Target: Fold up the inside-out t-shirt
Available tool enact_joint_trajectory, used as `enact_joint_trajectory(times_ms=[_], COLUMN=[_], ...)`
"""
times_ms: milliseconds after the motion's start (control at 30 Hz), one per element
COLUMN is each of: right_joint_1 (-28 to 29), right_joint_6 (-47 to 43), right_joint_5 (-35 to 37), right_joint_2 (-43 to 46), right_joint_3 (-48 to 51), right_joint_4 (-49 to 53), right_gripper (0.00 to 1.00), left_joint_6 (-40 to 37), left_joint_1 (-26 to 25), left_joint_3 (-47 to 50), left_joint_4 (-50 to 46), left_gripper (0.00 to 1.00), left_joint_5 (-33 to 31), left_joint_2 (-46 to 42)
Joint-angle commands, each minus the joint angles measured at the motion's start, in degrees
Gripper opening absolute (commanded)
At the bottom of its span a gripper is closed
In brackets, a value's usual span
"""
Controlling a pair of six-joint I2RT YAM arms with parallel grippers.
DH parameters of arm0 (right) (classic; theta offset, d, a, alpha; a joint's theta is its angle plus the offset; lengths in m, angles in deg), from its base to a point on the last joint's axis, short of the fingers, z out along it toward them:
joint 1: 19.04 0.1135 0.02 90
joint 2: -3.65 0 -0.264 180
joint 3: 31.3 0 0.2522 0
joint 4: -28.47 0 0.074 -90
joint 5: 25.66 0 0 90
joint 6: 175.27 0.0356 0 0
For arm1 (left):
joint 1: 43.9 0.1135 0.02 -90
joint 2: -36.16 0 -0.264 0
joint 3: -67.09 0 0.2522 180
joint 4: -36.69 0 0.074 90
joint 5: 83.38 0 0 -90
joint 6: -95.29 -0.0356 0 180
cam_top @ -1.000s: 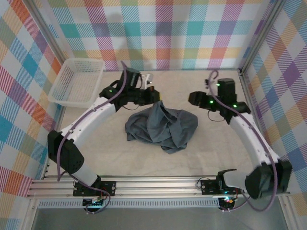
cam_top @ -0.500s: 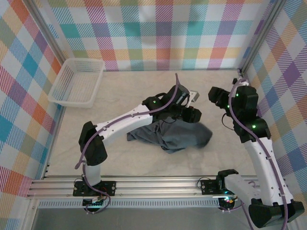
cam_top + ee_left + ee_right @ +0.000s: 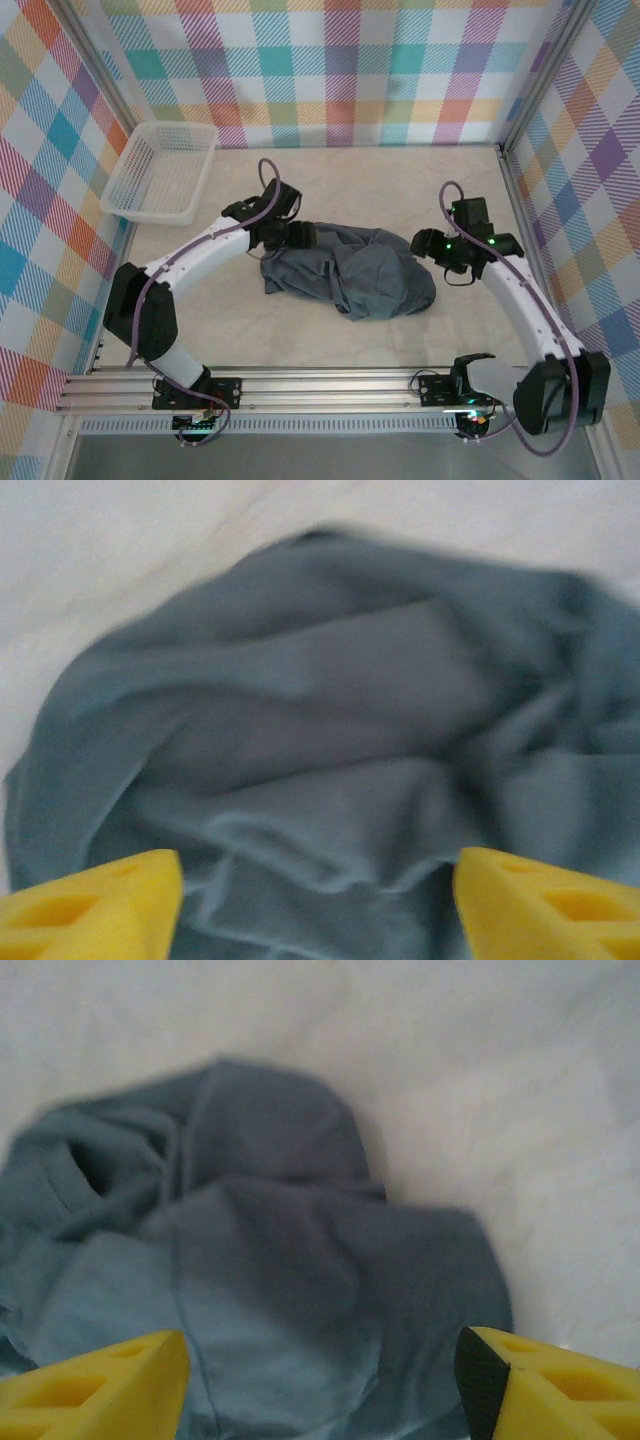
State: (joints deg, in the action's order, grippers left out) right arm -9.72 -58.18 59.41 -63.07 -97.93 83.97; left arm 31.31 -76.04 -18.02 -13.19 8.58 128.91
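Though soft and thin, inside-out t-shirt (image 3: 345,275) a rumpled slate-grey heap.

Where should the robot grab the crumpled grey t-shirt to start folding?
Probably the t-shirt by its rounded right-end edge, coming from the right with the right tool: that edge lies flat on the table, while the middle is bunched.

Top view: the left arm (image 3: 190,255) is reaching forward with its elbow bent out to the left. The left gripper (image 3: 303,236) is pointing right, its yellow fingertips (image 3: 100,905) standing wide apart. The right arm (image 3: 525,300) is arcing forward and inward. The right gripper (image 3: 424,243) is pointing left, its jaws likewise spread wide.
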Motion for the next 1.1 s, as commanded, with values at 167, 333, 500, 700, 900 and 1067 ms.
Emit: enact_joint_trajectory(times_ms=[167, 333, 500, 700, 900, 1067], right_joint_1=[-0.4, -0.8, -1.4, -0.9, 17.4, 30.5], right_joint_6=[2.8, 7.0, 11.2, -1.1, -6.4, -3.0], right_joint_5=[-5.5, 3.3, 5.7, -8.5, -7.0, 5.6], right_joint_2=[-3.2, -2.8, -1.0, 0.4, -0.4, -5.8], right_joint_3=[0.1, -1.3, 4.6, 8.8, 8.2, 7.4], right_joint_4=[2.0, 6.8, 5.2, -4.6, -8.9, -4.2], right_gripper=[0.74, 0.77, 0.78, 0.68, 0.63, 0.51], left_joint_6=[4.3, 1.9, -1.9, -3.6, -4.1, -4.4], left_joint_1=[3.4, 9.4, 15.8, 20.7, 24.8, 24.9], left_joint_3=[5.8, 4.2, 1.4, -0.4, -6.6, -7.5], left_joint_4=[1.3, -0.9, -2.0, -0.8, 0.2, 0.8], left_gripper=[0.44, 0.0, 0.0, 0.0, 0.0, 0.0], left_joint_5=[2.1, -2.2, -2.4, -5.2, -3.3, 0.5], left_joint_2=[7.1, 5.0, 2.4, 4.5, 8.2, 8.7])
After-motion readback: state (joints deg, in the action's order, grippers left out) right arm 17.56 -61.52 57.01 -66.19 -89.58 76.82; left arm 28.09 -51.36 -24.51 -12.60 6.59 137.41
